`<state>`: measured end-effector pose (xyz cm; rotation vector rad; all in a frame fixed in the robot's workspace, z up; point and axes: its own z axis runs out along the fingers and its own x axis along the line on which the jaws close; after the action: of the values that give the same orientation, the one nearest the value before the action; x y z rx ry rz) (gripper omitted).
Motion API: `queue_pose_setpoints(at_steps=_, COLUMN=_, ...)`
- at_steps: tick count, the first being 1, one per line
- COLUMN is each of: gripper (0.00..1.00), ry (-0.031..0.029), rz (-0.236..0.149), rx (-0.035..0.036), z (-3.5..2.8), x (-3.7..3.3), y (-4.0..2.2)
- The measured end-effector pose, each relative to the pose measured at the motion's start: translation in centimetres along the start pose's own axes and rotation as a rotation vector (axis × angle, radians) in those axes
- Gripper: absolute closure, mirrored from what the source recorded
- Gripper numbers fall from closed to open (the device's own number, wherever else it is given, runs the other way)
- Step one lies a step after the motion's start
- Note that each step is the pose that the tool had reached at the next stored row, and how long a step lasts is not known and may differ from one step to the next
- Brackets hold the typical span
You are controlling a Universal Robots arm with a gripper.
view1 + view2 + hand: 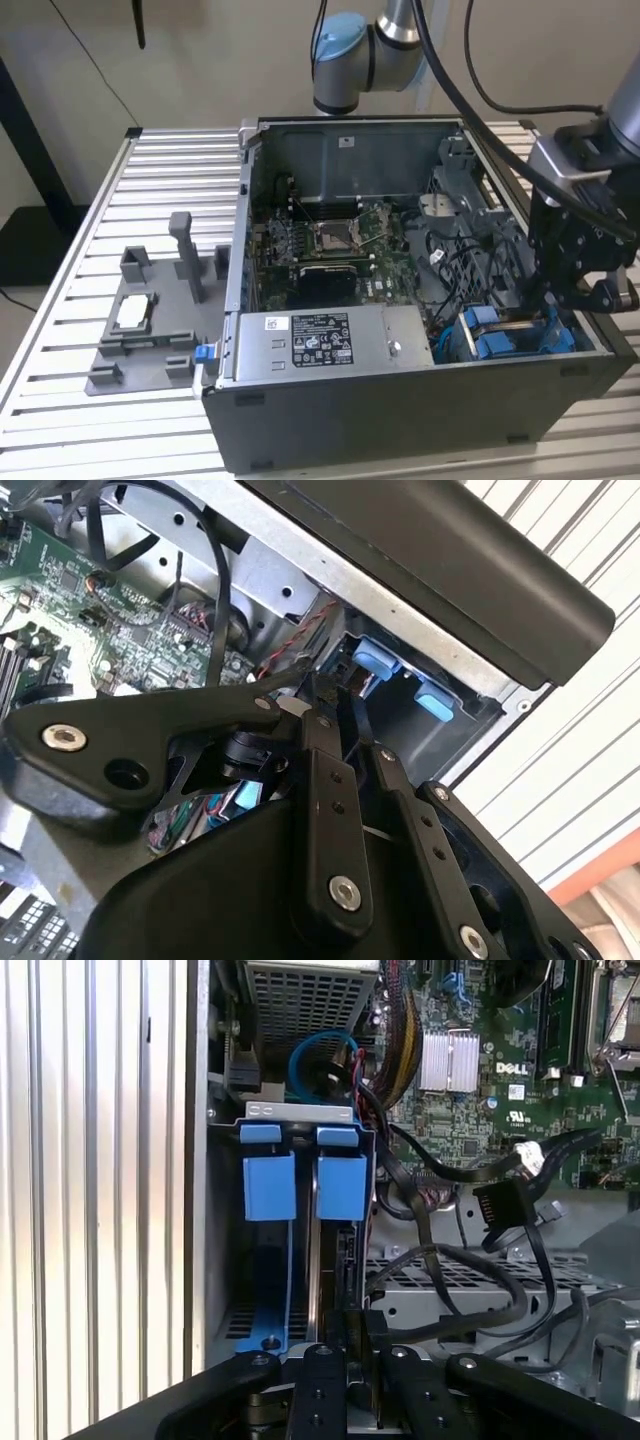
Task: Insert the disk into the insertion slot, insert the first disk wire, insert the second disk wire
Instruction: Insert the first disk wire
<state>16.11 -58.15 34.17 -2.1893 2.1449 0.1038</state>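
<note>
Reaching down into one corner of the open computer case (400, 420), your gripper (556, 298) sits right at the drive cage. Both wrist views show the fingers drawn narrow, pinched on the connector of a black disk wire at the near edge of the disk (326, 1268). The disk stands on edge and runs straight away from the hand into the insertion slot (298, 1111), with its far end deep in the cage. A blue tab (342, 1187) caps the end farthest from the hand. A second blue tab (270, 1187) sits just beside it on the neighbouring bay, and that bay's blue rail (290, 1280) runs back toward the hand. Off to one side of the hand, a bundle of black cables (470, 1256) loops over a perforated metal plate (460, 1278). One black wire ends in a flat black connector (497, 1203) that hangs free, near the disk but not touching it. A white-tipped connector (528, 1157) lies a little farther out from the hand, also loose. Beyond the cables, farther still, you see the green motherboard (455, 1120) with its finned silver heat sink (448, 1060). Past the far end of the cage sits the grey power-supply box (320, 338). Well away from the hand, outside the case, a grey fixture (150, 320) rests on the slatted table (180, 170).
</note>
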Motion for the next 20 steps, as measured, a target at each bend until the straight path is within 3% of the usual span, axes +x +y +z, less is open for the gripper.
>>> queue_pose_setpoints(at_steps=12, gripper=0.81, ry=-0.0001, rz=0.0, rx=0.0001, z=0.97, x=0.18, y=0.0)
queue_pose_setpoints(at_steps=14, gripper=0.81, ry=-0.0064, rz=0.001, rx=0.0003, z=0.96, x=0.17, y=0.01)
queue_pose_setpoints(at_steps=17, gripper=0.81, ry=-0.0214, rz=0.001, rx=0.0003, z=1.09, x=0.19, y=0.01)
queue_pose_setpoints(at_steps=20, gripper=0.81, ry=-0.0241, rz=0.002, rx=0.0007, z=0.95, x=0.19, y=0.0)
